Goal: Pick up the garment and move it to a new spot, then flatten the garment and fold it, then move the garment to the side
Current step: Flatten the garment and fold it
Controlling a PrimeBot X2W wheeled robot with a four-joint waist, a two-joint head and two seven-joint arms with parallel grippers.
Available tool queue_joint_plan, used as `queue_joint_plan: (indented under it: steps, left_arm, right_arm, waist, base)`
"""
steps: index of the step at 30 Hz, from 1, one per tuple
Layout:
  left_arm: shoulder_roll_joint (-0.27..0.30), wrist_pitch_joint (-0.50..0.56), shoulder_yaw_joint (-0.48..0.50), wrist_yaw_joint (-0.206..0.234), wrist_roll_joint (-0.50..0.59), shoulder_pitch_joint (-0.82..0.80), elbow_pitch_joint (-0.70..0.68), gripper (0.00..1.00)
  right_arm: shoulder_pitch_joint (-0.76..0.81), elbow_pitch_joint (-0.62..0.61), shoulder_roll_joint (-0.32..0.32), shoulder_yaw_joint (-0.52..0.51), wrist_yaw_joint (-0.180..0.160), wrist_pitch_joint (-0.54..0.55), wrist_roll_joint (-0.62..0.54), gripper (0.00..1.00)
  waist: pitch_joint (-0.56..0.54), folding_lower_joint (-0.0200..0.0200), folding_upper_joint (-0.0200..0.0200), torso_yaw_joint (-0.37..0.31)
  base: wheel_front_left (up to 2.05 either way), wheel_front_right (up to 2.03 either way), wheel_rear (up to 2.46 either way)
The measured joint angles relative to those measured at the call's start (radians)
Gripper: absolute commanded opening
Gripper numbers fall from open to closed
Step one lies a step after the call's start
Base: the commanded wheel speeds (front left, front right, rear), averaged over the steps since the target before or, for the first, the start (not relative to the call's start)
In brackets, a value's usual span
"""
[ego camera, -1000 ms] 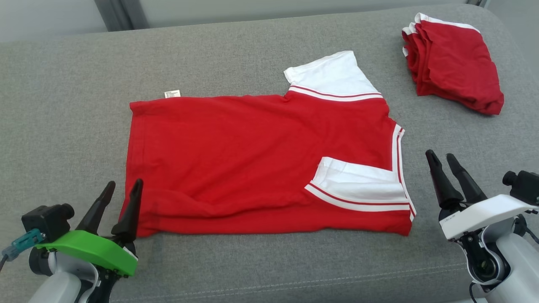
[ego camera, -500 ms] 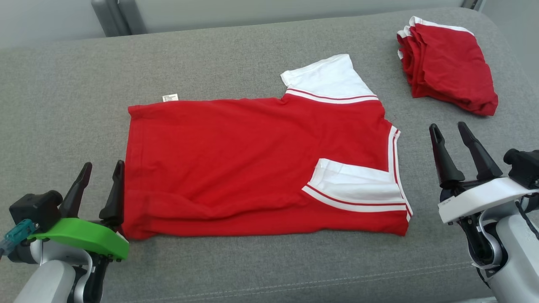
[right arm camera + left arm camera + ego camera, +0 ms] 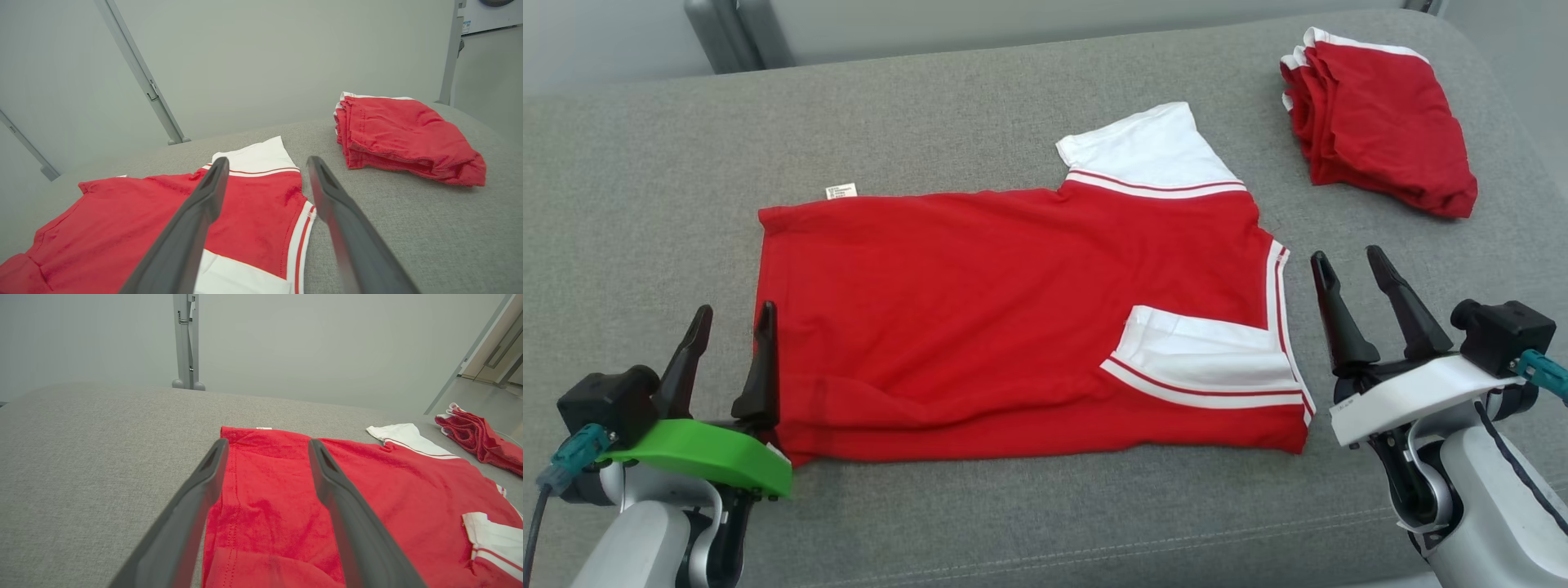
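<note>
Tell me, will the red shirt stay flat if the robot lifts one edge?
Probably not: the red shirt looks soft and is rumpled along its near edge, so it should droop. The rough grey cushion may grip it when pushed.

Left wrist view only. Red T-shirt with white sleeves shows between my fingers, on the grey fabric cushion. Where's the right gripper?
Observer: The right gripper is open, beside the red T-shirt at its striped neck edge, over the bare grey fabric cushion.
Operator: Near sleeve? It's cut off for me.
Observer: The white near sleeve is folded in onto the red body; the white far sleeve lies spread out.
Operator: Pile at my right?
Observer: A folded stack of red garments, several layers, apart from the shirt.
</note>
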Motion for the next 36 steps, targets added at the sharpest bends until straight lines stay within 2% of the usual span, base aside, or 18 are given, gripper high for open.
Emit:
queue_joint_plan:
  steps: [5, 14, 25, 36]
  left_arm:
    - [0.001, 0.000, -0.026, -0.013, 0.018, -0.004, -0.002, 1.00]
    - [0.019, 0.000, -0.050, -0.040, 0.052, -0.119, -0.011, 1.00]
    - [0.012, 0.002, -0.056, -0.059, 0.053, -0.223, -0.017, 1.00]
    - [-0.023, 0.001, -0.065, -0.084, 0.054, -0.280, -0.023, 1.00]
  right_arm:
    - [-0.029, 0.042, -0.002, 0.014, 0.011, 0.001, 0.017, 1.00]
    - [-0.231, 0.093, -0.022, -0.002, 0.027, 0.071, 0.033, 1.00]
    - [-0.483, 0.204, -0.057, -0.007, 0.041, 0.216, 0.041, 1.00]
    - [-0.694, 0.360, -0.099, -0.014, 0.039, 0.396, 0.055, 1.00]
  waist:
    - [0.023, 0.0000, 0.0000, 0.001]
    - [0.106, 0.0000, 0.0000, 0.015]
    - [0.219, 0.0000, 0.0000, 0.059]
    - [0.326, 0.0000, 0.0000, 0.122]
  base:
    - [0.00, 0.00, 0.00]
    - [0.00, 0.00, 0.00]
    - [0.00, 0.00, 0.00]
    - [0.00, 0.00, 0.00]
